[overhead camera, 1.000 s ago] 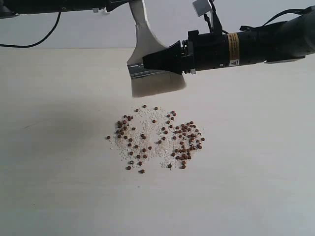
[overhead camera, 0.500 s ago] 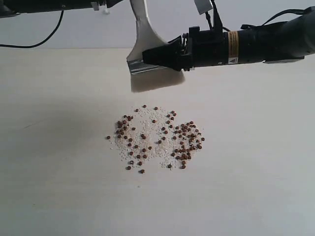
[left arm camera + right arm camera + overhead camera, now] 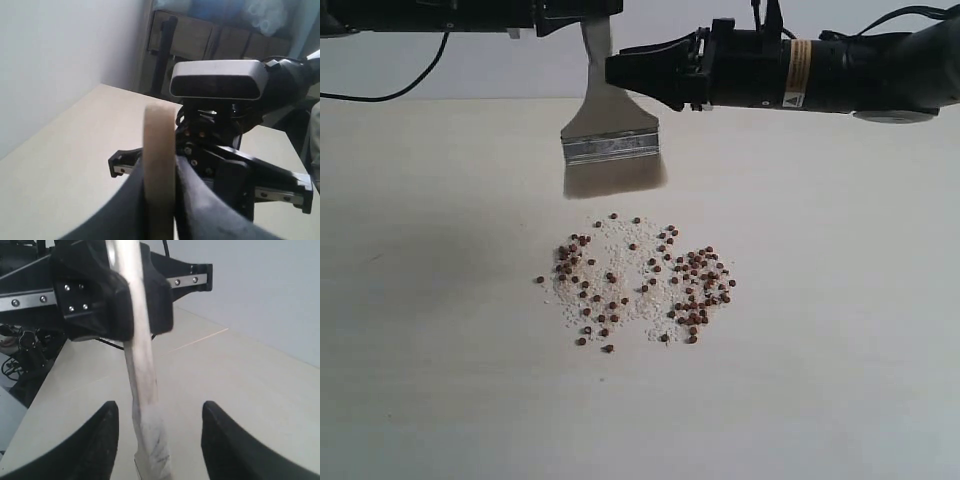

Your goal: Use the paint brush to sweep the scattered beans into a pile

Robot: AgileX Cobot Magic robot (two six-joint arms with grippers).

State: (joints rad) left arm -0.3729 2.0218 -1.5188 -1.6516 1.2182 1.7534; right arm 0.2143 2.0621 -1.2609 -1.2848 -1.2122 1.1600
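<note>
**Brush Held Upright Behind the Scattered Beans**

A wide flat paint brush with a pale cream handle, a silver metal ferrule and off-white bristles is held upright, bristles down, over the pale beige surface. Its handle is clamped near the top by the left gripper, which reaches in from the upper left of the exterior view. In the left wrist view the handle is seen edge-on, pinched between the two dark fingers.

The right gripper is stretched out level from the right, its tips just beside the handle. In the right wrist view its jaws are spread wide, one on each side of the brush, and neither is touching it.

A narrow yellow-orange band label is wrapped round the black right arm, and a small white sticker with a warning triangle is set below it. The print on both is too small to be read.

Dozens of tiny round reddish-brown beans are scattered in a loose patch at the middle of the surface, mixed with fine white grains. They are packed more thickly on the right side of the patch. The bristle tips are seen just beyond the patch's far edge, and no bean is touched by them. The tips hang clear of the surface.
</note>
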